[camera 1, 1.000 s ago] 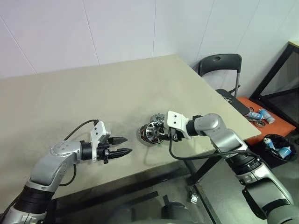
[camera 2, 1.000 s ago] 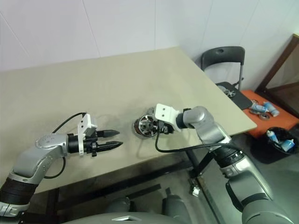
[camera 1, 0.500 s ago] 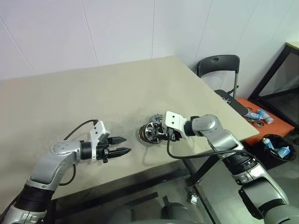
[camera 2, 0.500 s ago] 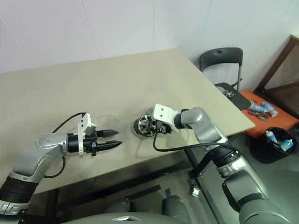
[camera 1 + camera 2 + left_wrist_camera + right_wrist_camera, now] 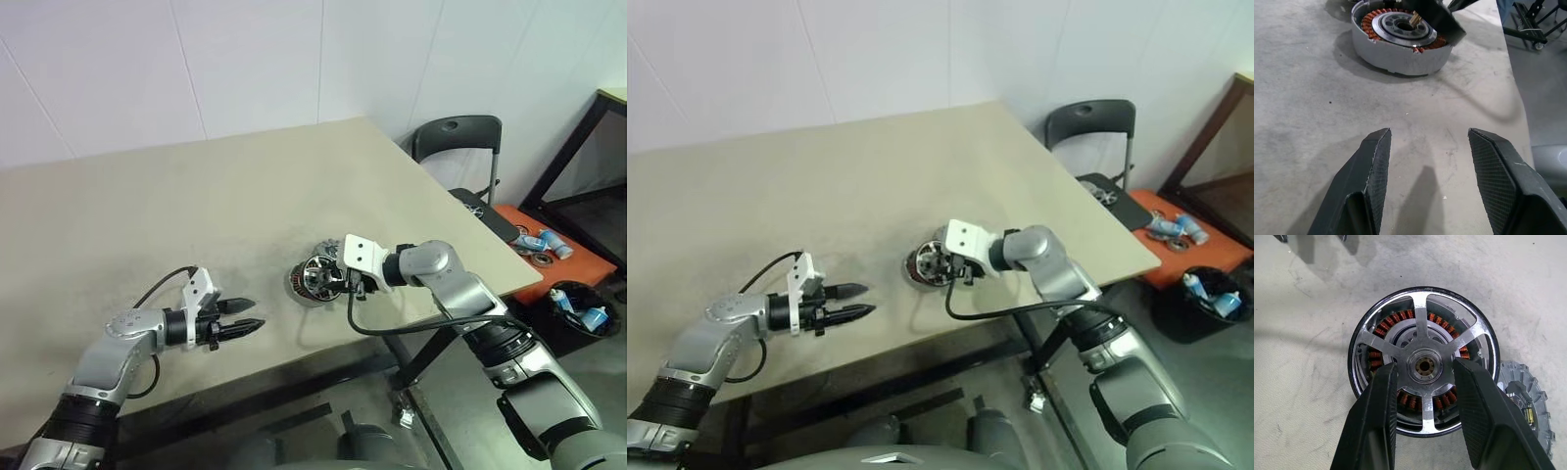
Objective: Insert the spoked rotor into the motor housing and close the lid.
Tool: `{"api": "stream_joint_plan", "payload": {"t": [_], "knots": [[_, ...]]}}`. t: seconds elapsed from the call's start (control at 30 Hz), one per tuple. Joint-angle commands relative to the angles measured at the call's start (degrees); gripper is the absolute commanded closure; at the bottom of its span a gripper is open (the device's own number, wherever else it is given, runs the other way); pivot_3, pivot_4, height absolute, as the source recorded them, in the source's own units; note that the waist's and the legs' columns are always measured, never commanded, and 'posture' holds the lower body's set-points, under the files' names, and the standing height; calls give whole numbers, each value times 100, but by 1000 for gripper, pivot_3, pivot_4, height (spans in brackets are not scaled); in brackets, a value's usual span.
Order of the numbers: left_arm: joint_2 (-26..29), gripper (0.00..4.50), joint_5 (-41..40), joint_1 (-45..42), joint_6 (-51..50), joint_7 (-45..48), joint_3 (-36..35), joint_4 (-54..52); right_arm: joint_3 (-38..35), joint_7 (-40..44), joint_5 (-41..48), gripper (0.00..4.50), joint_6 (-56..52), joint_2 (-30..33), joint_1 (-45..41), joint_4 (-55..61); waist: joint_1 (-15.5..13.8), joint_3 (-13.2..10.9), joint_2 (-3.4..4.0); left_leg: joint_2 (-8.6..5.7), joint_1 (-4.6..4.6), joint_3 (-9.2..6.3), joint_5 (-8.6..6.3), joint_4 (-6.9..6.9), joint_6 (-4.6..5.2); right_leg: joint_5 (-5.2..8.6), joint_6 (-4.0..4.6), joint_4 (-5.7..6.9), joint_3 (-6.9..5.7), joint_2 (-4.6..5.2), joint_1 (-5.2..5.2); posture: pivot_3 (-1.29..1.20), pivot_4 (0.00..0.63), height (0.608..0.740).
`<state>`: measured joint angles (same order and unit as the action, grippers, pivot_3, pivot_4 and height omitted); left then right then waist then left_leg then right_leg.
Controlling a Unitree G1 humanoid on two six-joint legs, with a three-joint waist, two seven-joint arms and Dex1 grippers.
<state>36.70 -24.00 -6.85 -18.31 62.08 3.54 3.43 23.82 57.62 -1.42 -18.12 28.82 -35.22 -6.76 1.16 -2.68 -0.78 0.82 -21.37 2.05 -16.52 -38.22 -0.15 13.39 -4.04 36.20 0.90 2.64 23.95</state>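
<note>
The motor housing (image 5: 1358, 363), silver-walled with copper windings, stands on the table near its front right part. The spoked rotor (image 5: 1420, 330) is held tilted above it, spokes and centre hub facing up. My right gripper (image 5: 1425, 364) holds the rotor, one finger on each side of the hub. The lid (image 5: 1525, 396), a grey ribbed disc, lies on the table against the housing's far side. Off to the housing's left, my left gripper (image 5: 1427, 134) is open and empty, low over bare table and pointing at the housing (image 5: 315, 277).
The table's (image 5: 176, 215) right edge runs close behind my right arm. A dark chair (image 5: 456, 137) stands past that corner. On the floor to the right are an orange tray (image 5: 558, 259) with small items and a black bucket (image 5: 588, 308).
My left gripper has sunk closer to the table and drawn slightly away from the housing. The right gripper stays on the rotor, its fingers a little narrower around the hub.
</note>
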Motion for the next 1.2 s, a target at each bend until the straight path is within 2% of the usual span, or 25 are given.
{"api": "stream_joint_plan", "payload": {"t": [0.03,0.27,0.4,0.57,0.83,0.97,1.03,1.2], "knots": [[-49,1837,111,-37,317,138,-33,136,-102,-50,-62,3172,149,-74,-231,-18,2,0,0,0,1,0,0,0,0,0,0,1,0,-1,0,0,0,740],[-175,1837,235,-28,596,213,-31,440,-106,94,-87,3172,245,-63,-421,-107,-9,1,0,3,2,2,0,-1,0,-1,1,4,2,0,1,0,0,740],[-238,1837,282,-80,670,242,-32,566,-91,273,-58,4057,287,-115,-708,-277,-12,1,0,2,-3,3,0,-1,0,-8,-13,1,2,3,4,0,0,740],[-305,1837,303,-128,705,227,-25,641,-24,372,-189,4057,589,-241,-1132,-772,-14,1,0,2,-2,3,0,-1,0,-9,-12,3,2,4,4,0,0,740],[-320,1837,275,-60,594,103,-62,451,-62,515,-239,4057,730,-270,-1195,-894,-12,1,0,2,-3,3,0,0,0,-10,-15,3,2,7,4,0,0,740],[-307,1837,243,-20,420,5,-55,182,-260,686,99,4057,325,-364,-1260,-695,-11,1,0,3,-3,3,0,0,0,-10,-15,4,2,7,5,0,0,740],[-296,1837,215,-24,315,-30,-68,63,-352,851,322,4444,78,-369,-1255,-506,-12,1,1,4,-4,2,0,0,0,-11,-15,4,2,7,6,0,0,740],[-283,1837,212,-45,142,-83,-61,-127,-323,648,151,4481,43,-355,-1263,-538,-12,1,0,4,-4,2,0,0,0,-11,-15,4,2,8,5,0,0,740]]}}
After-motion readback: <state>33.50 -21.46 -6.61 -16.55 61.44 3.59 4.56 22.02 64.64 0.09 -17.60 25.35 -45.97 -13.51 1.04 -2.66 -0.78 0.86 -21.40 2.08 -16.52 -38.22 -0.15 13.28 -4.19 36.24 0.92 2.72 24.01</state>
